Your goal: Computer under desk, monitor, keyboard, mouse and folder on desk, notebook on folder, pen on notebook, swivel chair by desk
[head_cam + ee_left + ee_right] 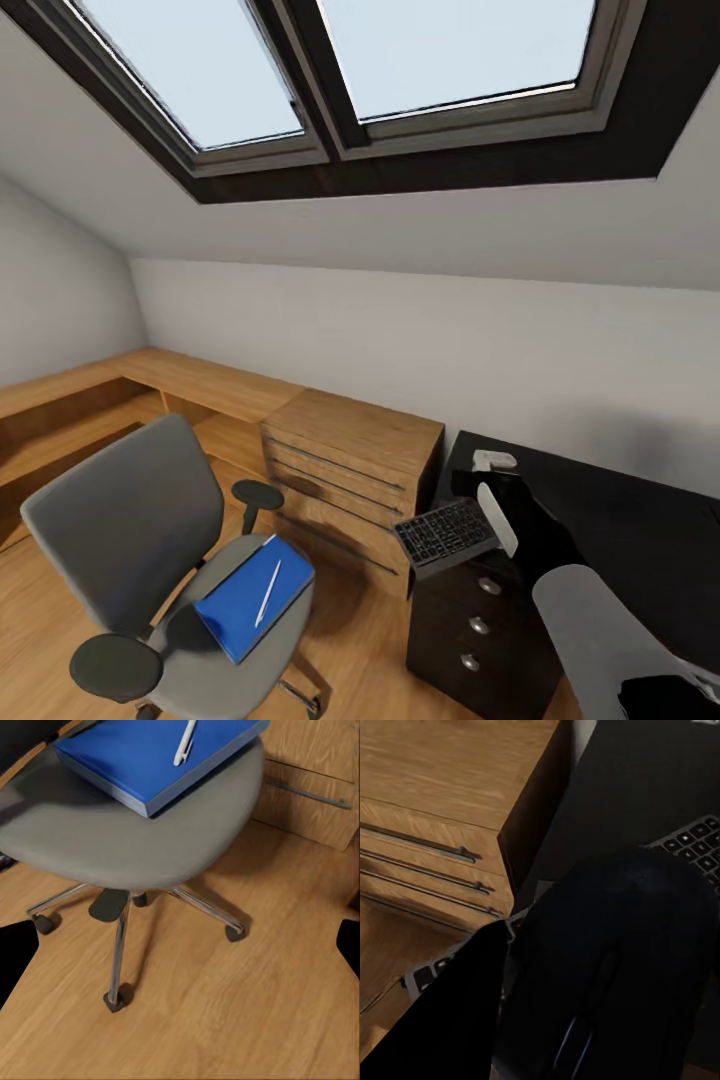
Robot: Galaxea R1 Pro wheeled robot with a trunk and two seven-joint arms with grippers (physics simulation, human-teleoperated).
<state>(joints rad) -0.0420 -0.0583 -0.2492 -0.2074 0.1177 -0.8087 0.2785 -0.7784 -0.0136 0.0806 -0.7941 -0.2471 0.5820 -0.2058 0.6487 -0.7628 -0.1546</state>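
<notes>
On your left, the swivel chair point(130, 560) carries the folder point(250, 597) flat on its seat, with the pen point(268, 590) lying loose on top; I judge the pen will roll if you tilt the folder. The left gripper's point(180, 945) fingertips stand wide apart, holding nothing. On your right, the keyboard point(445, 535) overhangs the desk point(620, 520) edge, held by the right gripper point(497, 520), clamped on its end. The keyboard is probably stiff and light; support it level.
</notes>
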